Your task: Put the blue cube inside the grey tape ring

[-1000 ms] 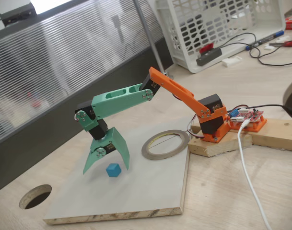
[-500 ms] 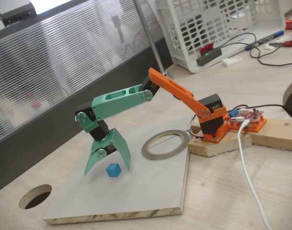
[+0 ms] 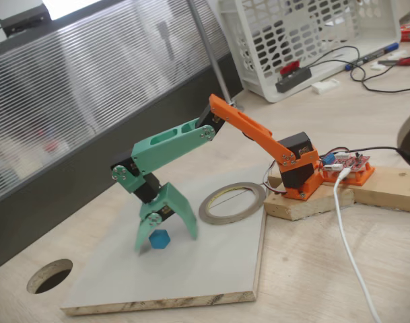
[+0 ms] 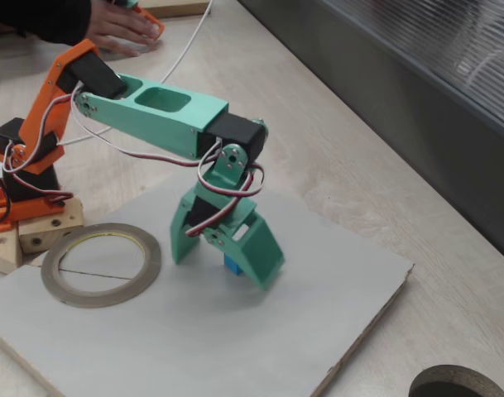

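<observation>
Now lowered astride the blue cube (image 3: 160, 239), green gripper (image 3: 165, 241) spread, unclenched; ready to clamp, grey tape ring (image 3: 232, 202) nearby on board (image 3: 218, 269).

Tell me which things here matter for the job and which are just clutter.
For the job:
- small sky-blue cube, between the open green hand's fingers
- flat grey tape ring, lying on the pale board

Lying about:
- white plastic basket
- round dark hole with wooden rim
- white cable
- blue-capped marker pen
</observation>
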Motion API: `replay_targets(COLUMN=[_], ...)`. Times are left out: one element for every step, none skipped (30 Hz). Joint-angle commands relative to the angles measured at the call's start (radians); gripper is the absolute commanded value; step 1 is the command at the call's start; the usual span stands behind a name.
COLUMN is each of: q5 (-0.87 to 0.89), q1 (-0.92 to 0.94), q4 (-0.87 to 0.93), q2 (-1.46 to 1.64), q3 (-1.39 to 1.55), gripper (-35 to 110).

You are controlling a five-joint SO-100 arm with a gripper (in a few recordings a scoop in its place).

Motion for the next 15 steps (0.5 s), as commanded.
replay_targets(q5=[0.014,0.014,0.014,0.012,0.011,0.011,0.011,0.011,0.015,0.017,0.018,0.018,0.018,0.018,0.018], q1=[0.000,0.000,0.000,0.000,0.000,0.000,0.000,0.002,0.002,0.002,0.002,0.002,0.002,0.002,0.002], q4=[-0.002,-0.002,-0.003,-0.003,-0.012,-0.031,-0.058,-0.092,-0.126,-0.158,-0.183,-0.201,-0.213,-0.219,-0.224], q2=[0.028,0.028,0.028,0.031,0.041,0.061,0.084,0.107,0.120,0.129,0.130,0.132,0.132,0.133,0.133], q3=[0.066,0.066,0.064,0.063,0.063,0.063,0.063,0.072,0.075,0.075,0.075,0.075,0.072,0.066,0.063], gripper=[103,102,100,97,93,90,86,82,78,74,69,65,60,56,52])
